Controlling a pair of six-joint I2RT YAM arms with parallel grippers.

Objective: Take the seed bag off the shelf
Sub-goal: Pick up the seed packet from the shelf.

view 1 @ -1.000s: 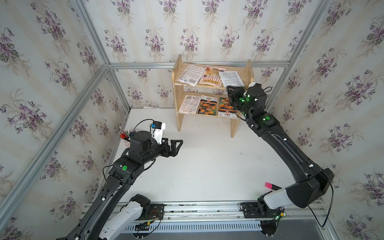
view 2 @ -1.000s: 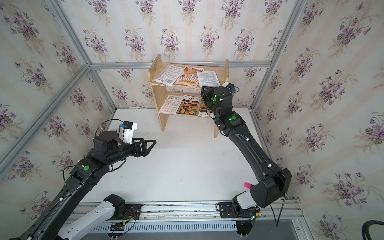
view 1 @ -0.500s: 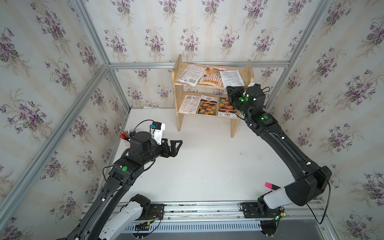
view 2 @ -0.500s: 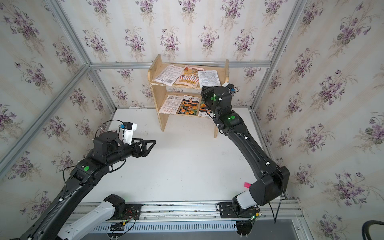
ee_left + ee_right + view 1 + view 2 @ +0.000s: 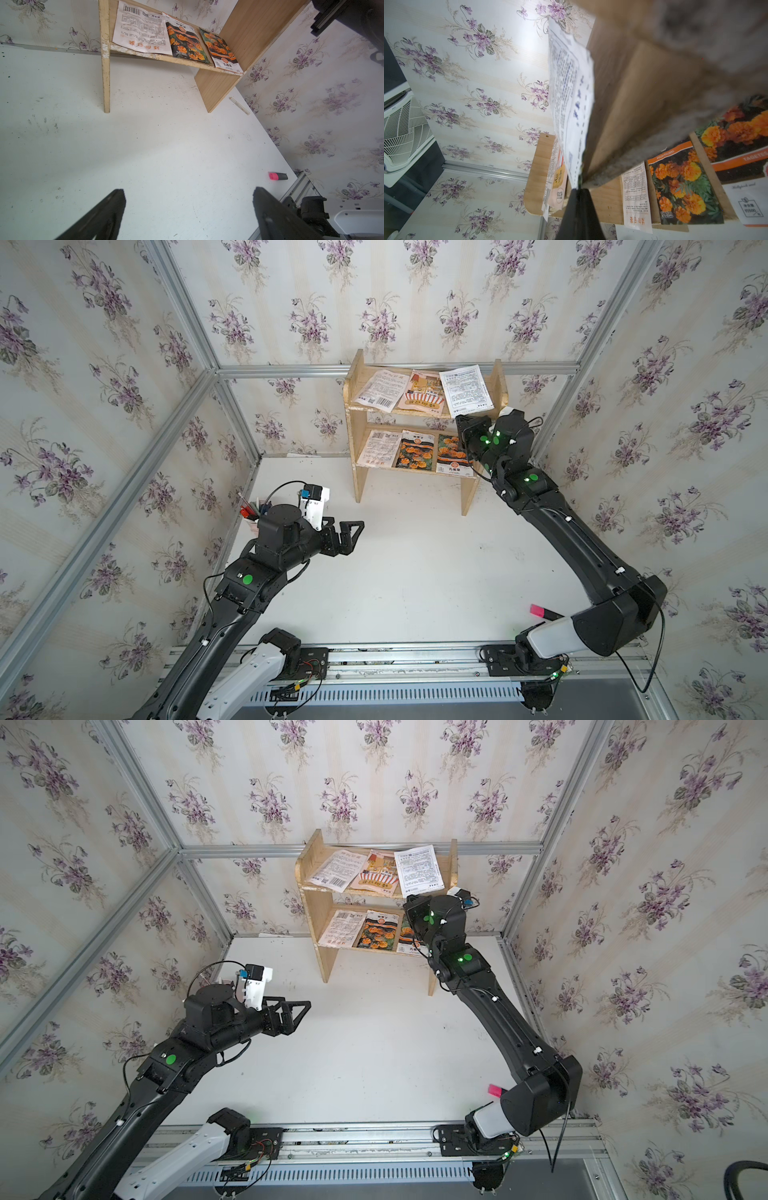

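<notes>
The shelf (image 5: 357, 472) (image 5: 322, 957) stands at the back wall with several seed bags on two tiers. A white printed seed bag (image 5: 465, 389) (image 5: 419, 869) lies at the right end of the top tier, its front edge overhanging. My right gripper (image 5: 460, 419) (image 5: 579, 190) is at that edge, shut on the bag's corner; in the right wrist view the white seed bag (image 5: 571, 99) runs straight into the closed fingertips beside the shelf board (image 5: 623, 104). My left gripper (image 5: 353, 531) (image 5: 188, 195) hangs open over bare table, well short of the shelf (image 5: 239, 52).
A barcode bag (image 5: 380, 391) and a striped bag (image 5: 424, 396) share the top tier. The lower tier carries a white bag (image 5: 380, 448) and two marigold bags (image 5: 415, 450). A pink marker (image 5: 540, 610) lies near the right arm's base. A pen cup (image 5: 251, 512) stands at the left wall.
My right gripper's jaws have closed onto the corner of the white seed bag at the top tier. The left arm has stayed still.
</notes>
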